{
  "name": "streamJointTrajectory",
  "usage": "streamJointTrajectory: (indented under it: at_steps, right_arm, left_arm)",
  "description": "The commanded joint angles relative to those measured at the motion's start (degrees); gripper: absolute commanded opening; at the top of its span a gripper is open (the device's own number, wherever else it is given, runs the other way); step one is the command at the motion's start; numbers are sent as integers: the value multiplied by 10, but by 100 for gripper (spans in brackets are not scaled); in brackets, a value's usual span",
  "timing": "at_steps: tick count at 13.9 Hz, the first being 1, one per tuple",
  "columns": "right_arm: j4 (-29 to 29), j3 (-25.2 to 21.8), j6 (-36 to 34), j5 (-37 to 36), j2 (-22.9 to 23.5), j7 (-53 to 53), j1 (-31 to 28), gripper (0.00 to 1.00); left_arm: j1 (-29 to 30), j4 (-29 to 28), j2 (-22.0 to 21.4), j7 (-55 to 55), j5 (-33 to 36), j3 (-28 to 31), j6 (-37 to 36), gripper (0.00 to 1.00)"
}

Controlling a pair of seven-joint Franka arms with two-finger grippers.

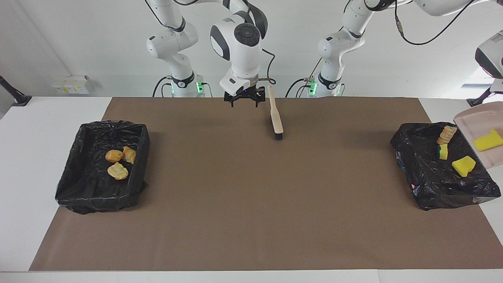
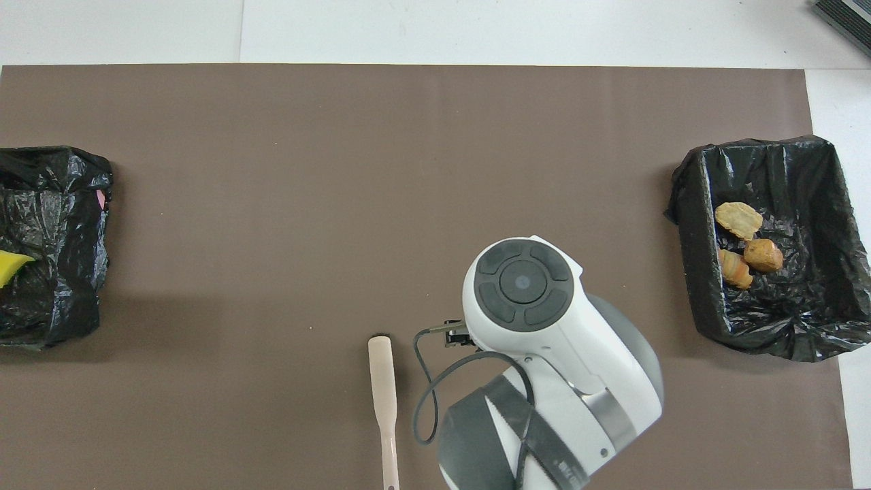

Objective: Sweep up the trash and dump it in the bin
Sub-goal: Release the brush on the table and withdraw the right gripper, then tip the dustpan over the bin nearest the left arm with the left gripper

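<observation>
Of the trash at the left arm's end, three scraps were down in the black-lined bin (image 1: 424, 173) at about three o'clock in the facing view: a yellow sponge chunk (image 1: 463, 165), a green-faced sponge chunk (image 1: 443, 151) and a pastry piece (image 1: 447, 135) standing on end close under the bin's rim. One more yellow sponge (image 1: 487, 140) lay on the tilted dustpan (image 1: 475, 122) above that bin. The other three pastries (image 1: 118, 161) sat in the second bin (image 1: 84, 188) at nine o'clock. The left gripper holding the pan was out of frame, so its claw could not be judged. The right gripper (image 1: 243, 99) hung at twelve o'clock over the mat, fingers apart and empty, just beside the handle of the brush (image 1: 276, 114), which lay free on the mat. The likely trouble was that last sponge — light and grippy, it could cling to the pan, or, shaken loose, slide off the pan's side and land on the table rather than in the liner. The upended pastry could also roll toward the rim, and the slack liner would do little to stop it.
</observation>
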Motion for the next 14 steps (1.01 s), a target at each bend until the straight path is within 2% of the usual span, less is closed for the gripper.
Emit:
streamJointTrajectory:
  at_steps: [1, 4, 5, 6, 9, 11, 14]
  right_arm:
    - [5, 5, -12, -16, -3, -88, -69, 100]
    - [5, 4, 7, -12, -1, -181, -144, 100]
    - [5, 4, 13, -12, -1, -199, -175, 100]
    - [7, 4, 25, -14, -2, -210, -203, 100]
    - [26, 4, 23, -53, -5, -259, -261, 100]
    - [34, 3, 24, -54, -12, -297, -301, 100]
    - [76, 4, 7, -44, -13, -296, -351, 100]
  left_arm:
    - [-33, -19, -17, -13, 25, 7, -46, 0]
    - [-42, -1, -20, -12, 30, 5, -70, 0]
    - [-37, 0, -36, -12, 18, 4, -64, 0]
    - [-36, 1, -49, -7, -13, 4, -60, 0]
    - [-54, 16, -47, -32, -98, 2, -77, 0]
    - [-76, 15, -48, -112, -159, 2, -89, 0]
    - [-112, 15, -47, -212, -257, 2, -117, 0]
